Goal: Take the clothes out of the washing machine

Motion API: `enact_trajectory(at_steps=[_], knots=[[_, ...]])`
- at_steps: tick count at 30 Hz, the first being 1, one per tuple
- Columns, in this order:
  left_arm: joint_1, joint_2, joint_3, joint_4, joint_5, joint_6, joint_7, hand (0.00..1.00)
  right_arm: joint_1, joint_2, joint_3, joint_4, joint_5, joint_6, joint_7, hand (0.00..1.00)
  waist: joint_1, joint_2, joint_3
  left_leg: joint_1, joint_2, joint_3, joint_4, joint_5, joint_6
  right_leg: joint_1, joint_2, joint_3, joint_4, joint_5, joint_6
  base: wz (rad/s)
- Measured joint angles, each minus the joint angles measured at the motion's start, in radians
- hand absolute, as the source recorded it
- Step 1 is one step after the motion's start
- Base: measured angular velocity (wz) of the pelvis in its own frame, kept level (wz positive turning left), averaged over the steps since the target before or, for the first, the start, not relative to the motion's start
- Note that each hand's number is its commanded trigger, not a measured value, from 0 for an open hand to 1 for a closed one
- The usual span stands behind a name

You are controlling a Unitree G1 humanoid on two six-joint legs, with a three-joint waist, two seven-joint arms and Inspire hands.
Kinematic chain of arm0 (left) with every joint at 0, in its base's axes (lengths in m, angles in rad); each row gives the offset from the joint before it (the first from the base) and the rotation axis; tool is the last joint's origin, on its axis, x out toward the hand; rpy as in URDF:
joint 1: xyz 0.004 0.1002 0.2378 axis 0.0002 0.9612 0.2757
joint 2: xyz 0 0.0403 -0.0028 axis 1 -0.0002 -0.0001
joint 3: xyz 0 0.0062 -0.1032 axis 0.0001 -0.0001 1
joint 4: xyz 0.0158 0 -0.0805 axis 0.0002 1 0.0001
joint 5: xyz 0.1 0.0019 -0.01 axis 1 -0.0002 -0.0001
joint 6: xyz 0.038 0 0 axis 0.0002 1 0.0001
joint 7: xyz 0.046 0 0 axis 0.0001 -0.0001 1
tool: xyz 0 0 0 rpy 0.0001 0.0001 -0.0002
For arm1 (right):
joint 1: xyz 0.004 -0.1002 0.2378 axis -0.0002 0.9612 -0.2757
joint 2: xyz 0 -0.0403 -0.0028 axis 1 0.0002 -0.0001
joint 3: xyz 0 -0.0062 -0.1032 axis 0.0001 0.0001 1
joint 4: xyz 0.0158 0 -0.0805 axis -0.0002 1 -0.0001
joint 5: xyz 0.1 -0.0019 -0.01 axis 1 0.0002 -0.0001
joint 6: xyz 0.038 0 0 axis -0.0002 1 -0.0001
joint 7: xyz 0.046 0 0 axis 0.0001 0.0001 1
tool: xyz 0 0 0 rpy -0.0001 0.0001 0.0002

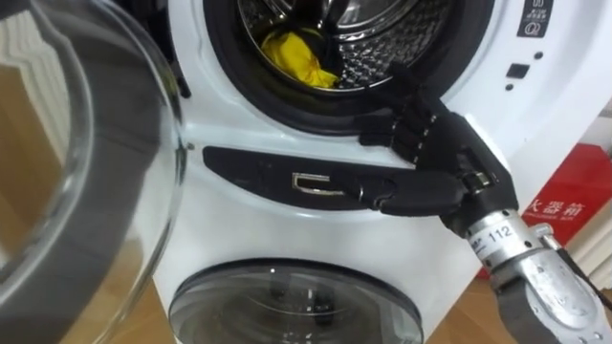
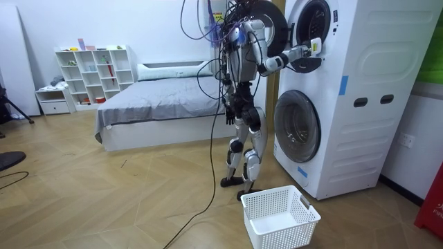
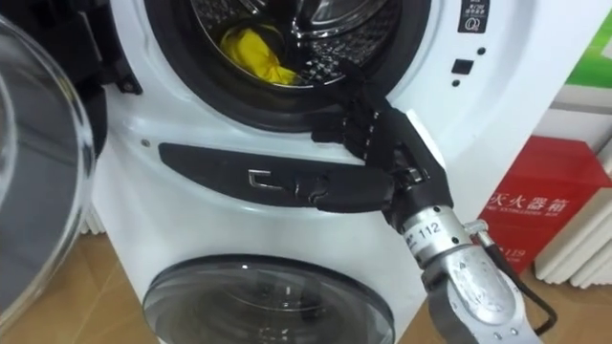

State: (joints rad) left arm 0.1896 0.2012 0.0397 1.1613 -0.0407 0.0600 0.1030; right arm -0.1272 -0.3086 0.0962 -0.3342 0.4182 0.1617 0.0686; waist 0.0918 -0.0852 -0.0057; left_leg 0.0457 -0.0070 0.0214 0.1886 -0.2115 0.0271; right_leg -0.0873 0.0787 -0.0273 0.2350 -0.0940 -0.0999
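Left eye view: a yellow cloth [image 1: 298, 57] lies in the washing machine [image 1: 239, 229] drum at 12 o'clock. The right hand [image 1: 435, 143], fingers loose and holding nothing, is at the drum's lower rim. The open door [image 1: 86, 162] is at 9 o'clock.

Room view: there is open floor behind the robot. A white basket [image 2: 280, 216] sits at 6 o'clock. The left hand [image 2: 228, 114] hangs by the hip.

Right eye view: a red box [image 3: 531, 205] with white writing is at 3 o'clock.

1. Bright, even indoor light fills the room; the wooden floor [image 2: 104, 200] has a soft sheen, and the laundry basket [image 2: 280, 218] casts only a faint shadow.
2. The washing machine [image 1: 229, 225] has an evenly lit white front.
3. Its drum [image 1: 382, 38] is dim inside, with small glints on the perforated metal.
4. The yellow cloth [image 1: 295, 57] shows vivid in that shade.
5. Pale reflections streak the open door glass [image 1: 96, 172] and the lower door [image 1: 287, 306].
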Motion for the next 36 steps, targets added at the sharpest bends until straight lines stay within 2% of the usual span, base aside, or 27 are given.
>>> enact_trajectory(at_steps=[1, 3, 5, 7, 8, 9, 10, 13, 16, 22, 26, 32, 36], knots=[[0.000, 0.000, -0.001, 0.000, 0.014, 0.000, 0.000, 0.00, 0.000, -0.013, 0.000, -0.015, 0.000, 0.011, 0.013, 0.00, 0.001, 0.000, 0.0001, 0.000, 0.001, 0.000, -0.001, 0.000, -0.001, 0.000, 0.001, -0.002, 0.000, 0.000, -0.001, 0.00], [0.002, 0.000, -0.002, 0.000, 0.015, 0.000, 0.000, 0.00, -0.008, -0.015, 0.001, -0.046, 0.007, 0.014, 0.048, 0.00, 0.001, -0.001, 0.0003, 0.000, 0.002, 0.000, -0.001, 0.000, -0.002, 0.000, 0.002, -0.003, 0.000, -0.002, -0.004, 0.00], [0.001, 0.001, -0.003, 0.000, 0.014, 0.000, 0.000, 0.00, -0.062, -0.014, 0.004, -0.083, 0.035, 0.012, 0.088, 0.00, 0.002, -0.004, 0.0003, 0.001, 0.002, -0.003, -0.001, -0.001, -0.004, 0.000, 0.003, -0.004, 0.000, -0.003, -0.006, 0.02], [-0.003, 0.016, -0.002, 0.000, 0.013, 0.000, 0.000, 0.00, -0.158, -0.017, 0.019, -0.107, 0.104, -0.005, 0.131, 0.00, 0.002, -0.024, 0.0025, 0.004, 0.005, -0.011, -0.001, -0.001, -0.008, 0.009, 0.005, -0.008, -0.006, -0.004, -0.009, 0.14], [-0.003, 0.020, -0.002, 0.000, 0.014, 0.001, 0.000, 0.00, -0.173, -0.017, 0.022, -0.111, 0.118, -0.010, 0.142, 0.00, 0.003, -0.025, 0.0024, 0.004, 0.007, -0.016, -0.001, -0.001, -0.009, 0.015, 0.006, -0.011, -0.017, -0.001, -0.012, 0.21], [-0.005, 0.027, -0.002, -0.001, 0.014, 0.003, 0.000, 0.00, -0.194, -0.018, 0.035, -0.121, 0.141, -0.016, 0.168, 0.00, 0.007, -0.040, -0.0061, 0.005, 0.009, -0.026, -0.001, -0.003, -0.012, 0.025, 0.008, -0.019, -0.029, 0.000, -0.014, 0.26], [-0.006, 0.032, -0.002, -0.002, 0.013, 0.005, 0.000, 0.00, -0.204, -0.018, 0.043, -0.124, 0.179, -0.018, 0.196, 0.00, 0.013, -0.050, -0.0068, 0.014, 0.011, -0.037, -0.001, -0.005, -0.015, 0.045, 0.008, -0.032, -0.044, 0.001, -0.014, 0.26], [-0.020, 0.026, -0.002, -0.003, 0.013, 0.006, 0.000, 0.00, -0.205, -0.018, 0.044, -0.139, 0.244, -0.017, 0.246, 0.00, 0.034, -0.060, -0.0032, 0.018, 0.012, -0.056, 0.001, -0.011, -0.014, 0.068, 0.006, -0.056, -0.067, 0.002, -0.014, 0.25], [-0.019, 0.027, 0.001, -0.003, 0.012, 0.007, -0.005, 0.00, -0.206, -0.018, 0.043, -0.149, 0.293, -0.017, 0.277, 0.00, 0.050, -0.056, 0.0000, 0.018, 0.011, -0.056, -0.001, -0.014, -0.011, 0.068, 0.006, -0.057, -0.068, 0.000, -0.012, 0.04], [-0.023, 0.025, 0.011, -0.003, 0.013, 0.009, -0.006, 0.00, -0.206, -0.014, 0.047, -0.150, 0.341, -0.017, 0.297, 0.00, 0.057, -0.042, 0.0101, 0.017, 0.012, -0.058, -0.010, -0.014, -0.009, 0.065, 0.006, -0.057, -0.070, -0.002, -0.010, 0.00], [-0.027, 0.025, 0.020, -0.003, 0.013, 0.022, -0.002, 0.00, -0.206, -0.012, 0.047, -0.151, 0.353, -0.017, 0.306, 0.00, 0.058, -0.041, 0.0099, 0.014, 0.012, -0.058, -0.013, -0.014, -0.009, 0.060, 0.007, -0.057, -0.071, -0.002, -0.010, 0.00], [-0.021, 0.007, 0.039, -0.002, 0.013, 0.025, 0.000, 0.00, -0.207, -0.012, 0.033, -0.187, 0.309, -0.018, 0.285, 0.00, 0.050, -0.029, 0.0036, 0.021, 0.012, -0.058, -0.011, -0.015, -0.009, 0.071, 0.005, -0.065, -0.076, -0.002, -0.010, 0.02], [-0.016, 0.001, 0.040, -0.002, 0.013, 0.031, 0.000, 0.00, -0.207, -0.020, 0.010, -0.174, 0.308, -0.017, 0.242, 0.00, 0.049, -0.023, 0.0055, 0.022, 0.012, -0.058, -0.009, -0.015, -0.009, 0.077, 0.005, -0.063, -0.080, -0.002, -0.010, 0.03]])
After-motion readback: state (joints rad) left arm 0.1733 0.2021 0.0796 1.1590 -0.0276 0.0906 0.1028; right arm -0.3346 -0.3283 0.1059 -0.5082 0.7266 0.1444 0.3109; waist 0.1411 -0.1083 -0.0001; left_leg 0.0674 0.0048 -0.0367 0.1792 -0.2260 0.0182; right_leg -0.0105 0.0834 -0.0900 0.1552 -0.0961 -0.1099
